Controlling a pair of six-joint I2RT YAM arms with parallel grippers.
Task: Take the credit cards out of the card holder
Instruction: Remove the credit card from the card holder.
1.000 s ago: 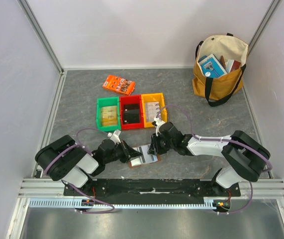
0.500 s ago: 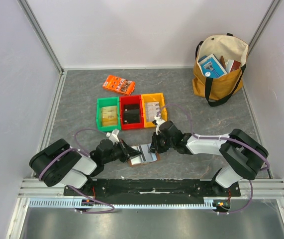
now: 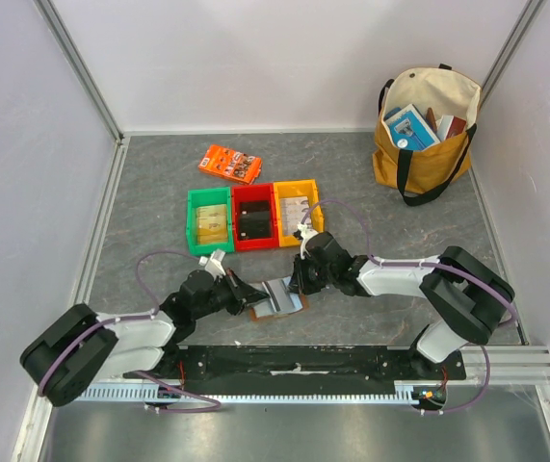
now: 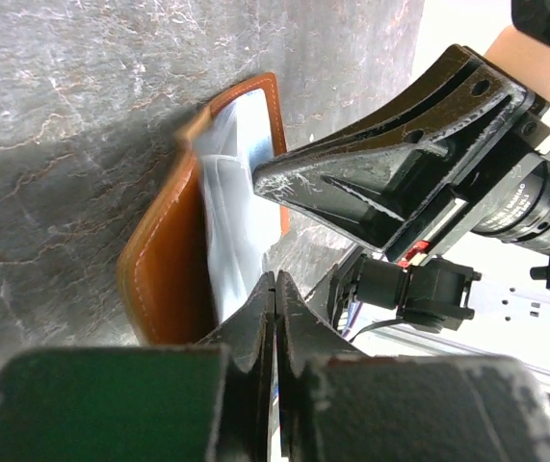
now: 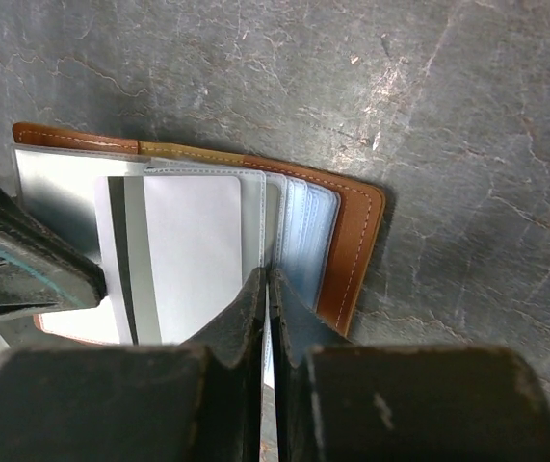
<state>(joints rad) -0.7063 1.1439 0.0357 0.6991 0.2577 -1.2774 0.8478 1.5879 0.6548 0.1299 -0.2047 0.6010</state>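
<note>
Near the middle of the table's near edge lies the small brown leather card holder, open. The left gripper is shut above its left flap. Just past it, the right gripper is pressed together on a thin pale edge at the fold. Whether that is card or lining, I cannot tell. The white credit card with a dark stripe sits between the two grippers.

Stitched leather card holder; glossy credit card; matt veined grey table.

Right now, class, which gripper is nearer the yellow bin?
Right. Right gripper: just near-side of the yellow bin, at the card holder. Left gripper: farther off, to its near left.
</note>
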